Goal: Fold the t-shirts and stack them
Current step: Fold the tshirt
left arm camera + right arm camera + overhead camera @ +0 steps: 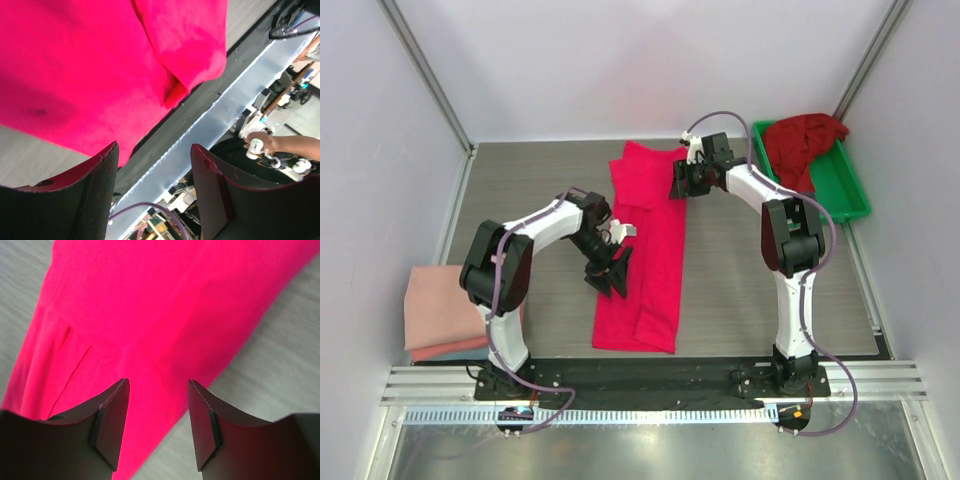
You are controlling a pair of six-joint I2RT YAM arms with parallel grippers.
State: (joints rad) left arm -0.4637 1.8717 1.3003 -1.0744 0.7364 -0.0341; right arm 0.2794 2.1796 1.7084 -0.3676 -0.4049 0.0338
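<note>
Mostly cropped in both wrist views, the pinkish-red t-shirt [660, 265]

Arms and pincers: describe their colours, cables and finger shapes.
Left arm and right arm: white shells, black joints, a purple cable looping along each. Left pincer and right pincer: black, with two broad fingers tapering to blunt tips, edges tinged red.

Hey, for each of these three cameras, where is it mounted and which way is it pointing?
Top external: above and behind the bases, looking down on the table; both arms show, left tool, right tool.
Left wrist: on the left arm, looking past its open tool's fingers at the bright red shirt and the near rail.
Right wrist: on the right arm, looking down between its open fingers at that shirt.
Shared: all three see the bright red shirt.
</note>
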